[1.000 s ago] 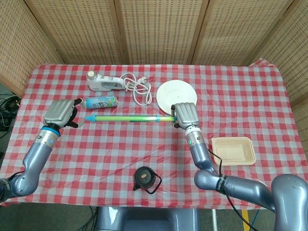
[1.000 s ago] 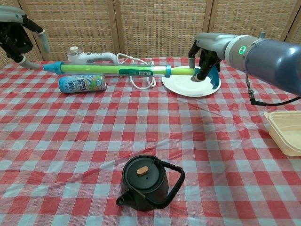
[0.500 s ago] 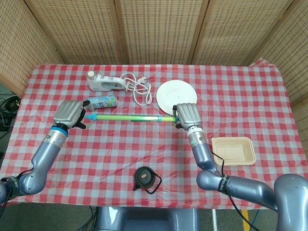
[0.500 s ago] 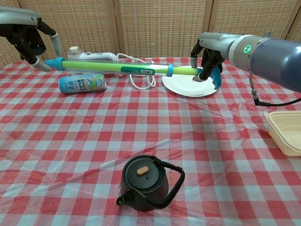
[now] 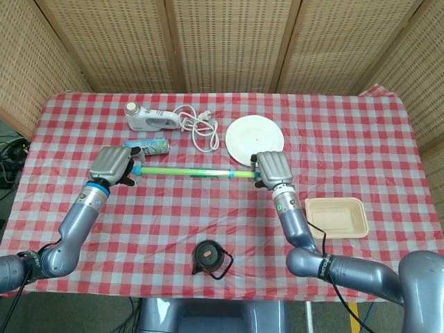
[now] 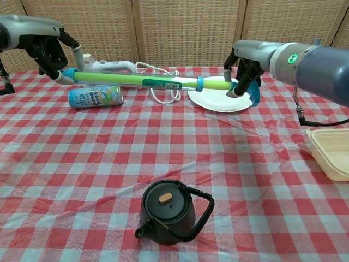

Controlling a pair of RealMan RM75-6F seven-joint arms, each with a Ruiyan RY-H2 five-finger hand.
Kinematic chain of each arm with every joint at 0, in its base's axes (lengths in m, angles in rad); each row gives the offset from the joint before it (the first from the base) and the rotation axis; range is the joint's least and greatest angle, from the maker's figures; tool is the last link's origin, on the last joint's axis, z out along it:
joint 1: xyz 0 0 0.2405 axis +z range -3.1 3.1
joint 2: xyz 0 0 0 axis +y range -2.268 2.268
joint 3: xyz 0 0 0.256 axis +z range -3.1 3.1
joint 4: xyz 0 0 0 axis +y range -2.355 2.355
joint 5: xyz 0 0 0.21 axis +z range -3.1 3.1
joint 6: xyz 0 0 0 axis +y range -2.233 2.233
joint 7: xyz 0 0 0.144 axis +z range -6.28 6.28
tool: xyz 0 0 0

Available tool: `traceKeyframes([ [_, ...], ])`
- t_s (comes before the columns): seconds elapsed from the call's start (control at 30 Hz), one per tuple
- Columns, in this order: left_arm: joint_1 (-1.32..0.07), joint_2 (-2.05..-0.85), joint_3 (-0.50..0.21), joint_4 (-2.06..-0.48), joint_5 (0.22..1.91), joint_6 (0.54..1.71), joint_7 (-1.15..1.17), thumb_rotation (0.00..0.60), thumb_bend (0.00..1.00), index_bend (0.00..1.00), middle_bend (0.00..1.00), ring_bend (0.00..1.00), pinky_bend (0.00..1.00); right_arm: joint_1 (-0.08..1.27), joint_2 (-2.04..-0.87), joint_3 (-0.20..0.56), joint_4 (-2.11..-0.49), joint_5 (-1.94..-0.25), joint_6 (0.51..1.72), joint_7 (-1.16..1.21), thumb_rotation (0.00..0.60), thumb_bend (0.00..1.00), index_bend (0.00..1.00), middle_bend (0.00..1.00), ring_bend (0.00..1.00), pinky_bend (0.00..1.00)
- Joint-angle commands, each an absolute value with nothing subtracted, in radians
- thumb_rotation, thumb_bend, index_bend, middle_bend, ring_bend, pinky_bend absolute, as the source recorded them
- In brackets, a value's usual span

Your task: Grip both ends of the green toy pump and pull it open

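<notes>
The green toy pump (image 5: 187, 171) (image 6: 136, 80) hangs level above the checked table. My right hand (image 5: 272, 168) (image 6: 244, 68) grips its teal handle end, over the near edge of the white plate (image 5: 254, 137) (image 6: 218, 102). My left hand (image 5: 114, 165) (image 6: 53, 52) is at the pump's blue left tip (image 6: 69, 74). That tip sits between the thumb and the fingers. The fingers are still spread, with one standing clear above the barrel.
A drinks can (image 5: 148, 146) (image 6: 95, 96) lies just behind the pump's left end. A white handheld device (image 5: 149, 119) and its cord (image 5: 198, 128) lie further back. A beige container (image 5: 336, 217) sits at the right and a black teapot (image 5: 208, 257) (image 6: 168, 210) near the front edge.
My left hand has moved right and reached the pump's left tip. The right hand and the pump have drifted slightly right and toward me.
</notes>
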State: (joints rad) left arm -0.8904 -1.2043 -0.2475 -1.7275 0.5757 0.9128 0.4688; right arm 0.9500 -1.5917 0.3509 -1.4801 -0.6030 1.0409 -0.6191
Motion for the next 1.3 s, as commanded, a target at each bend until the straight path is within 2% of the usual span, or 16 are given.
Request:
traceKeyframes([
  [0.03,-0.901,-1.209,-0.243,-1.725,0.566,0.916,0.473,0.600,0.29,0.42,0.82,0.72,0.59,0.950,-1.587,0.348,-1.487,-0.603,1.042,-0.616,0.600,0.52,0.81,1.00,1.00,0.66],
  [0.17,-0.915,-1.216,-0.237,-1.717,0.549,0.915,0.479,0.600,0.29,0.46,0.82,0.72,0.59,0.949,-1.582,0.346,-1.496,-0.604,1.046,-0.610,0.600,0.52,0.81,1.00,1.00,0.66],
  [0.3,-0.922,-1.225,-0.231,-1.713,0.541,0.918,0.476,0.600,0.31,0.56,0.82,0.72,0.59,0.949,-1.576,0.341,-1.498,-0.604,1.047,-0.608,0.600,0.52,0.81,1.00,1.00,0.66],
  [0.5,-0.925,-1.233,-0.219,-1.706,0.542,0.929,0.472,0.600,0.33,0.64,0.82,0.72,0.59,0.946,-1.572,0.333,-1.492,-0.603,1.039,-0.597,0.600,0.52,0.81,1.00,1.00,0.66],
  [1.3,-0.855,-1.198,-0.148,-1.716,0.617,0.941,0.403,0.600,0.33,0.64,0.82,0.72,0.59,0.917,-1.554,0.306,-1.443,-0.620,1.018,-0.540,0.600,0.52,0.81,1.00,1.00,0.66],
])
